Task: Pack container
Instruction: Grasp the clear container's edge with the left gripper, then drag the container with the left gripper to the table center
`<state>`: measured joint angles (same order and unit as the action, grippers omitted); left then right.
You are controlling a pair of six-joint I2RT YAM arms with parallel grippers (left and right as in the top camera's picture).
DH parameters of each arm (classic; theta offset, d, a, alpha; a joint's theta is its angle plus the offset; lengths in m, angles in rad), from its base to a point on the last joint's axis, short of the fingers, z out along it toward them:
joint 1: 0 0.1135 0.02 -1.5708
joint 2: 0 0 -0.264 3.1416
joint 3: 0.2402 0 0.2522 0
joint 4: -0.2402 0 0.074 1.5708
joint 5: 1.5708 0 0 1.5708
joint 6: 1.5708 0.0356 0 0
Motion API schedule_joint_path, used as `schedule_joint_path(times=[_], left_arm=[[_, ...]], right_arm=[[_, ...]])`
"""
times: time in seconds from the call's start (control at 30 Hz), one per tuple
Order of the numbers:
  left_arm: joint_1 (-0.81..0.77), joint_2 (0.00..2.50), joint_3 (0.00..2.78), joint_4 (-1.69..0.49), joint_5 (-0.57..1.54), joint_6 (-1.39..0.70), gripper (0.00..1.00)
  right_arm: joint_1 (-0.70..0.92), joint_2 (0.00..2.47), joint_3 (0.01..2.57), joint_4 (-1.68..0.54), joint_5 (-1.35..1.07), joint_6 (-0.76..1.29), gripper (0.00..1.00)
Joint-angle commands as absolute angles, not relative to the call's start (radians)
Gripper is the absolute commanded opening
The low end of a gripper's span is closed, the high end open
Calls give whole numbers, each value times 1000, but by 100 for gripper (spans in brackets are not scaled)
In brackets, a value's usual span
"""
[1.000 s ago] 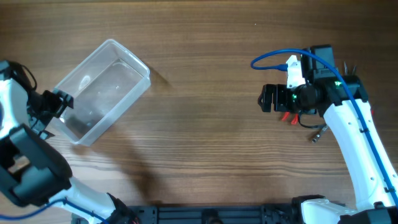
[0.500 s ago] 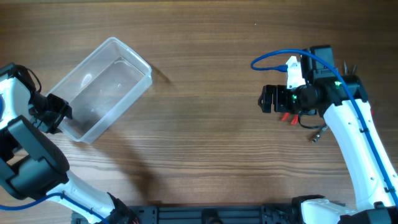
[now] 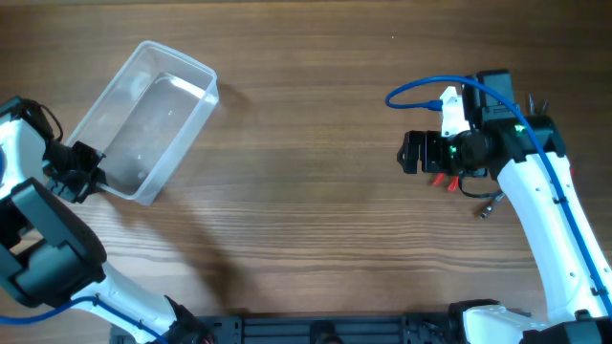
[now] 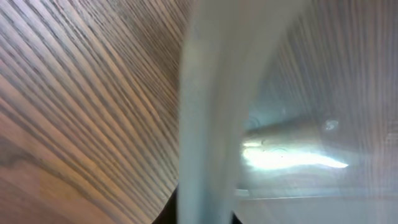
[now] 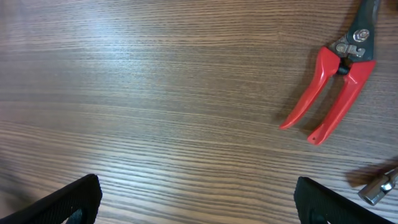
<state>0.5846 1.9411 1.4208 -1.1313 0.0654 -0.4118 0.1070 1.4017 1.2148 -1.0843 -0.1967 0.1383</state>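
Container: your clear, colourless plastic rectangular container [image 3: 143, 124] with rounded corners and a thin rim sits at the far left of the brown wood-grain table [image 3: 306, 191]. It is open side up and set on a slant, one short end toward the far edge and the other toward your left arm. From above you cannot tell whether its base lies flat.

Left claw: your left gripper [image 3: 84, 164] is at the near short end of the container, by a corner. In the left wrist view the pale rim and wall run blurred up the middle, with dark finger edges tight on both sides at the bottom. It is pinching the container's wall.

Right claw: your right gripper [image 3: 413, 153] hangs over the right side of the table, well apart from the container. Its two black fingertips [image 5: 78, 199] stand at opposite bottom corners of the right wrist view, spread wide, with bare wood between them.

Pliers: red-handled pliers [image 5: 333, 81] lie on the table with handles splayed and the metal pivot toward the top right. From above only the red tips show under your right wrist.

Metal piece: small silver metal piece [image 5: 379, 190] lies near the pliers' handles, too small to name.

Cable: blue cable [image 3: 421, 91] loops out from your right arm's wrist.
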Motion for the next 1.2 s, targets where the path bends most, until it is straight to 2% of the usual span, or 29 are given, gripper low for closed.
schedule_joint_path(times=[0.0, 0.07, 0.17, 0.27, 0.37, 0.53, 0.77, 1.17], left_arm=[[587, 1941, 1427, -1136, 33, -427, 4], [585, 1936, 1427, -1135, 33, -427, 4], [556, 1901, 1427, -1113, 41, -396, 4], [496, 1854, 1427, -1076, 70, -366, 4], [381, 1781, 1427, -1009, 120, -342, 4], [171, 1720, 1427, -951, 168, -245, 4], [-47, 1750, 1427, -942, 157, -46, 4], [-88, 1885, 1427, -904, 157, 90, 4]], right_arm=[[109, 1402, 1238, -1085, -165, 157, 98], [109, 1401, 1238, -1084, -130, 166, 95], [88, 1379, 1239, -1085, 56, 300, 95], [25, 1347, 1267, -1089, 117, 326, 94], [-62, 1301, 1345, -1121, 220, 369, 91], [-192, 1218, 1387, -1127, 247, 361, 87], [-218, 1200, 1387, -1187, 247, 336, 89], [-218, 1202, 1387, -1217, 209, 315, 89]])
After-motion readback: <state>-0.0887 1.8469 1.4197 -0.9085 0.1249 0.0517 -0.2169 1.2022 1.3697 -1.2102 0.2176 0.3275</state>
